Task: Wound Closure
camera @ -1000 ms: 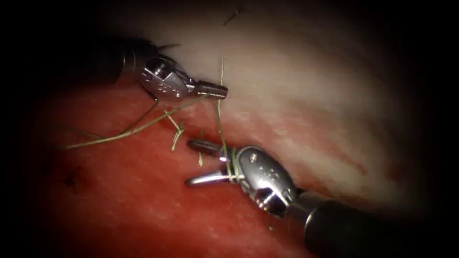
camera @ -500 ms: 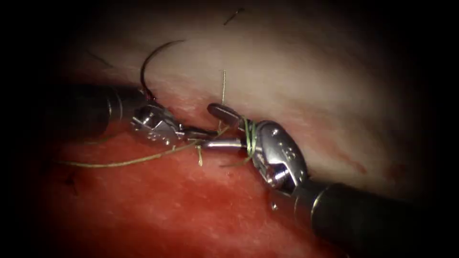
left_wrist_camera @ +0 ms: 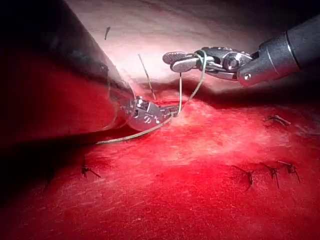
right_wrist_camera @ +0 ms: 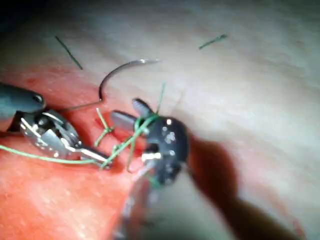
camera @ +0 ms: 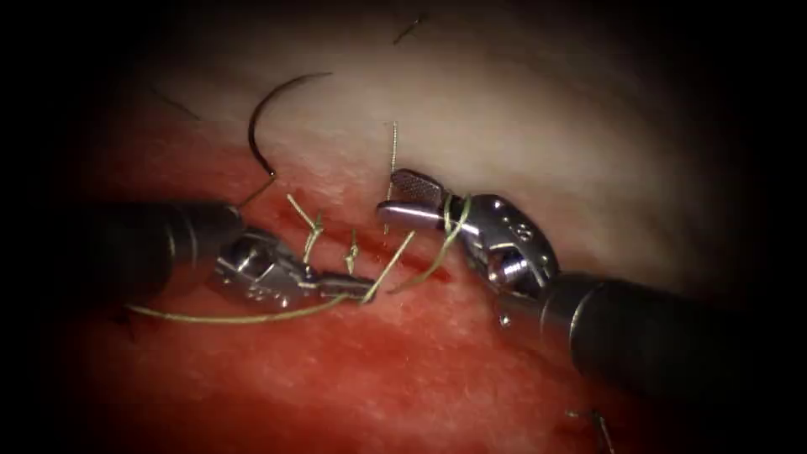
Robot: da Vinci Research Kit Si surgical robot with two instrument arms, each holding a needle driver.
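The tissue point(camera: 521, 118) is the largest thing before me, pale above the cut point(camera: 395, 252) and wet with red fluid point(camera: 353, 378) below it; I place the rest from the cut.

My right tool point(camera: 412, 202) comes in from the right of the cut, jaws parted and holding nothing, with a loop of thread point(camera: 252, 318) wound round them near the hinge. My left tool point(camera: 357, 288) lies just below the cut, jaws closed on the thread where two strands meet; one strand runs up to the loop, the other trails away to the left over the red fluid.

The needle point(camera: 262, 113) lies free on the pale tissue up and left of the cut, held by neither tool and not in the tissue, as far as I can see. Short cut ends of thread point(camera: 309, 231) stand beside the cut.

My worries: the loop could slide off my open right jaws if the strand slackens. A hard pull from my left jaws could tear thread through the cut's edge. The loose needle could be dragged by its thread and snag those ends.
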